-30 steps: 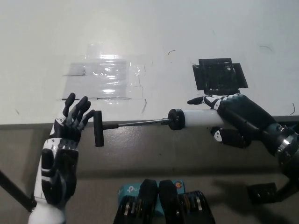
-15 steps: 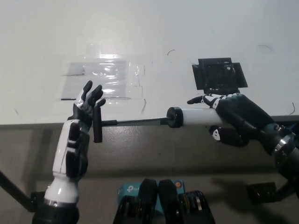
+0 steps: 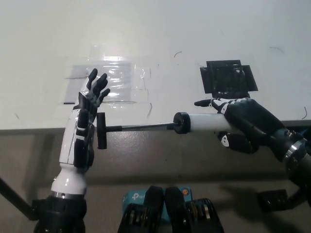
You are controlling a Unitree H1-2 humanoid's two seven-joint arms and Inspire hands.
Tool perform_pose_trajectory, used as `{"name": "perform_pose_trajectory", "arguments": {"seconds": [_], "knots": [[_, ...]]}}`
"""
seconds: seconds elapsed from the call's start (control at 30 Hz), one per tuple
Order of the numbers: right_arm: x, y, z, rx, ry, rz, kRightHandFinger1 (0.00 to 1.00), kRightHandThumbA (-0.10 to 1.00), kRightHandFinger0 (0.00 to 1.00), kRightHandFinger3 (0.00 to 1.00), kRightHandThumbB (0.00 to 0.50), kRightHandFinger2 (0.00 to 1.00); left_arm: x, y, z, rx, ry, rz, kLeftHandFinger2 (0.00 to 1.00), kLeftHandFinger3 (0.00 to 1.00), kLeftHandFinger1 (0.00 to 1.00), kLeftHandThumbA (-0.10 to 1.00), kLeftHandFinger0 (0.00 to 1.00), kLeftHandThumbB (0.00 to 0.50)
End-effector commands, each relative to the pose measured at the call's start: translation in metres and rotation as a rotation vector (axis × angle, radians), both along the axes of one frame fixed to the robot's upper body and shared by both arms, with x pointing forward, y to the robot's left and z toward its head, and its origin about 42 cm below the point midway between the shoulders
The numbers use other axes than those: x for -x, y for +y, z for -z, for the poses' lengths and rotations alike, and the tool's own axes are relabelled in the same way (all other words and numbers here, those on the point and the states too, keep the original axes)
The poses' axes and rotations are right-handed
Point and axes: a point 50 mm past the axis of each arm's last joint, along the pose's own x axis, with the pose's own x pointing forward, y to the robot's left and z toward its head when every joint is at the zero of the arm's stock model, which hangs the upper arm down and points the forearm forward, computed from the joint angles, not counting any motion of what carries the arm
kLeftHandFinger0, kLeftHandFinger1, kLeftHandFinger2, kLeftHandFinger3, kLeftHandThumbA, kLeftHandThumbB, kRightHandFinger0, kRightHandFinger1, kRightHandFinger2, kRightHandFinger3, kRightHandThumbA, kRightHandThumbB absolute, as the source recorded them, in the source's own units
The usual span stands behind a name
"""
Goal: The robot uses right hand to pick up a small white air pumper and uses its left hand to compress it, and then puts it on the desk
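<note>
Nearest the camera, the white left hand (image 3: 90, 104) is raised upright at the picture's left, its fingers spread apart and closed on nothing; its palm and wrist are set just beside the black T-handle (image 3: 101, 130) of the air pumper (image 3: 204, 123), and whether they touch cannot be told. The pumper is held level, about in line with the desk's front edge: the handle at the left, a thin dark rod (image 3: 141, 127) drawn out toward the right, then a black collar (image 3: 182, 123) and the white barrel. The barrel's right end is wrapped by the black right hand (image 3: 243, 121), whose fingers are curled round it from above and below, so that the pumper is carried clear of the surface. Farther back, the white desk (image 3: 155, 43) is seen, marked with a few small dark scuffs. A patch of clear tape or film (image 3: 114, 77) is stuck flat behind the left hand, and a black square object (image 3: 227, 77) lies behind the right hand. Below the desk edge a grey floor (image 3: 160, 160) is visible.
</note>
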Motion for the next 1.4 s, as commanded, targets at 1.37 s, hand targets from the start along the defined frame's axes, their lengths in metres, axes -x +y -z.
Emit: {"name": "perform_pose_trajectory", "arguments": {"seconds": [1.37], "knots": [[0.01,0.021,-0.022,0.018,-0.08,-0.05,0.52,-0.1,0.12,0.88,0.136,0.81,-0.006,-0.021,-0.008,-0.04,0.023,-0.016,1.0,1.0,1.0,1.0,1.0,0.251]]}}
